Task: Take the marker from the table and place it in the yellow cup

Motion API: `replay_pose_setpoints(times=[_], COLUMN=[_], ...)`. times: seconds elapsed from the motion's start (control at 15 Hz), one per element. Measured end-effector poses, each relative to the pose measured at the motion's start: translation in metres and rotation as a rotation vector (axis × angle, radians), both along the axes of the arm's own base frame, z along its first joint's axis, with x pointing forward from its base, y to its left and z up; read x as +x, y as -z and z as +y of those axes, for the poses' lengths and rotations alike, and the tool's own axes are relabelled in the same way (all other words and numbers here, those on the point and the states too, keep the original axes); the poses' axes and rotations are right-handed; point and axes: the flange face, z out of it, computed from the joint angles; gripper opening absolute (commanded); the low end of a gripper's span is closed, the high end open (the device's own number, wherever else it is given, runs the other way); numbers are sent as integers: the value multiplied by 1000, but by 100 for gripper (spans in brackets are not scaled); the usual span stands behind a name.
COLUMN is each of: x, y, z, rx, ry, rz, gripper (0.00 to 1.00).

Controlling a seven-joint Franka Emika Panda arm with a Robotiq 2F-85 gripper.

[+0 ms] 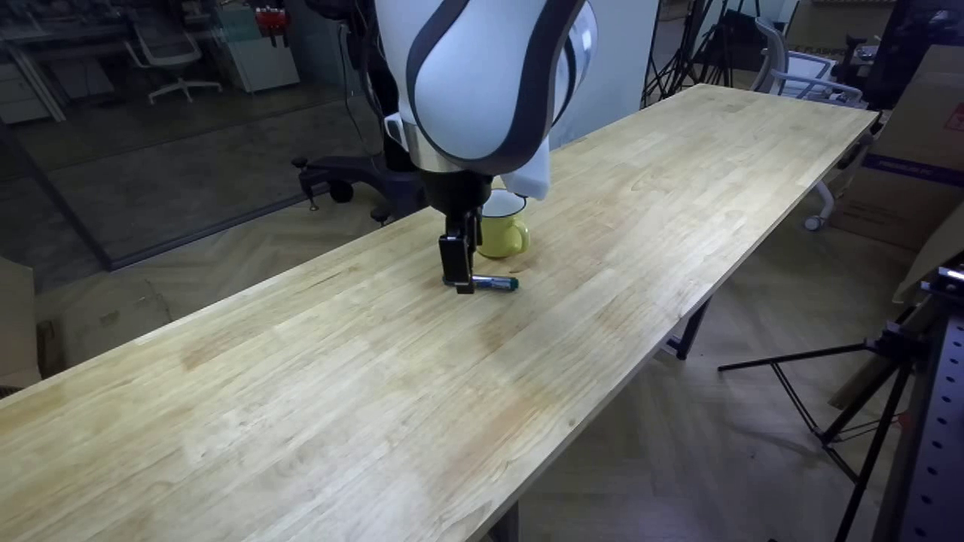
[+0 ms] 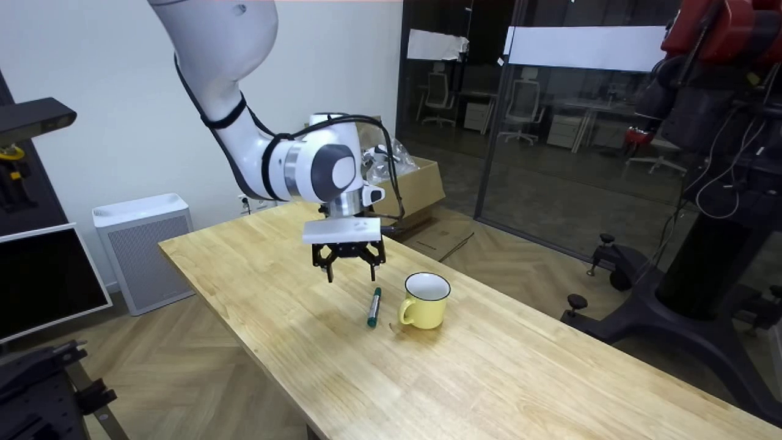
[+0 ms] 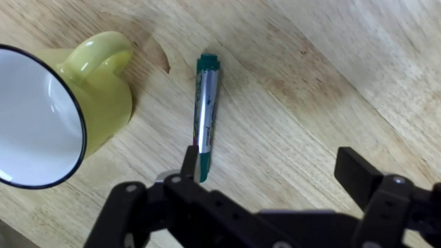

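The marker [image 3: 206, 110], silver with green ends, lies flat on the light wooden table [image 3: 293, 131]. It also shows in both exterior views [image 1: 495, 283] [image 2: 374, 307]. The yellow cup [image 3: 106, 100] stands upright beside it, handle toward the marker, white inside and dark-rimmed; it shows in both exterior views [image 1: 498, 235] [image 2: 427, 310]. My gripper [image 3: 268, 156] is open with nothing between its fingers. In the wrist view its left finger overlaps the marker's lower end, and the marker lies mostly ahead of that finger. In an exterior view the gripper [image 2: 352, 278] hangs above the table.
The table's long edge [image 2: 519, 330] runs close behind the cup. A cardboard box [image 2: 421, 183] stands on the floor beyond the table. A dark wheeled base [image 2: 684, 342] stands beside the table. A tripod [image 1: 851, 406] stands off the opposite edge.
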Motion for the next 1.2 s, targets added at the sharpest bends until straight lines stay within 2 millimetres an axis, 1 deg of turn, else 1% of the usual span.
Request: replay_pose_setpoints(times=[0.53,0.87,1.07,1.2], x=[-4,-2,2,6], y=[22,31,33,36], z=[-33,-53,-60,-60], rx=[15,23,25,23], ry=[9,-18,-42,-56], rz=[1,19,38,61], gripper=[100,100,100,100])
